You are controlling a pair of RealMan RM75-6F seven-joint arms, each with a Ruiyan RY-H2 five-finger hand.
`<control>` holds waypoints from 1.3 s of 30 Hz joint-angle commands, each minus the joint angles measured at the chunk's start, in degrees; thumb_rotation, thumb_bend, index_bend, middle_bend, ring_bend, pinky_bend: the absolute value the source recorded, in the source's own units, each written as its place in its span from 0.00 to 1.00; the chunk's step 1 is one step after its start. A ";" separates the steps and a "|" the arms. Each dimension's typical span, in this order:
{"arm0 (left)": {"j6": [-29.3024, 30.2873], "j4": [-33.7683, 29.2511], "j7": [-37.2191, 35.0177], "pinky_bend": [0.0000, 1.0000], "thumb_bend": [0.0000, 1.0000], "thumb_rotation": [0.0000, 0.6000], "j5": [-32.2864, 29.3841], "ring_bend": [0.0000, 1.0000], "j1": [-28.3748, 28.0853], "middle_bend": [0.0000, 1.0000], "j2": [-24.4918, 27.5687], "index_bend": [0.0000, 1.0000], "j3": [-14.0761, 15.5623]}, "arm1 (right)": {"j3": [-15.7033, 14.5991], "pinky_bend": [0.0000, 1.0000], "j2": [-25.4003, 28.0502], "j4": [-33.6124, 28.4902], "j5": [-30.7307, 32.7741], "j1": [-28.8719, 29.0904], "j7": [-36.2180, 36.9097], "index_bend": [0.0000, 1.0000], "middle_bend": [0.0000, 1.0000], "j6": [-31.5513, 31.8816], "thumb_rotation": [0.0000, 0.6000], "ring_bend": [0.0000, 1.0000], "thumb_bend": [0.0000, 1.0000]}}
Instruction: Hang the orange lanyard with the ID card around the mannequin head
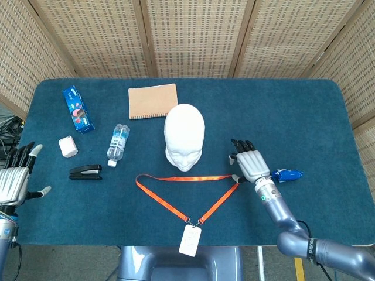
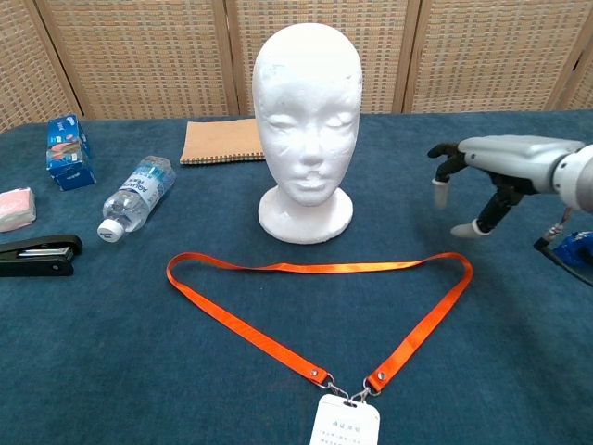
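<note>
The white mannequin head (image 1: 184, 136) (image 2: 307, 111) stands upright mid-table. In front of it the orange lanyard (image 1: 187, 193) (image 2: 315, 306) lies flat in a triangle, its white ID card (image 1: 190, 240) (image 2: 346, 426) at the near table edge. My right hand (image 1: 250, 163) (image 2: 496, 165) hovers open, palm down, just above and beside the lanyard's right corner, holding nothing. My left hand (image 1: 16, 178) stays open at the table's left edge, far from the lanyard, and does not show in the chest view.
On the left side lie a water bottle (image 1: 118, 144), a black stapler (image 1: 85, 172), a small white block (image 1: 68, 146) and a blue packet (image 1: 78, 109). A brown notebook (image 1: 153, 100) lies behind the head. A blue wrapper (image 1: 287, 174) sits right of my right hand.
</note>
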 commanded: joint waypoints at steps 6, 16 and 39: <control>-0.07 0.06 -0.51 0.00 0.00 1.00 -0.24 0.00 -0.03 0.00 0.15 0.00 0.03 | -2.84 0.00 -5.93 3.90 4.98 3.70 -5.10 0.48 0.00 0.89 1.00 0.00 0.51; -0.23 0.06 -1.07 0.00 0.00 1.00 -0.09 0.00 -0.10 0.00 0.32 0.00 0.24 | -4.69 0.00 -6.54 4.71 5.17 4.04 -5.24 0.48 0.00 2.16 1.00 0.00 0.53; -0.30 0.44 -1.02 0.00 0.00 1.00 -0.14 0.00 -0.31 0.00 -0.06 0.00 0.47 | -7.96 0.00 -10.17 12.66 -1.13 3.70 -2.12 0.63 0.00 3.00 1.00 0.00 0.65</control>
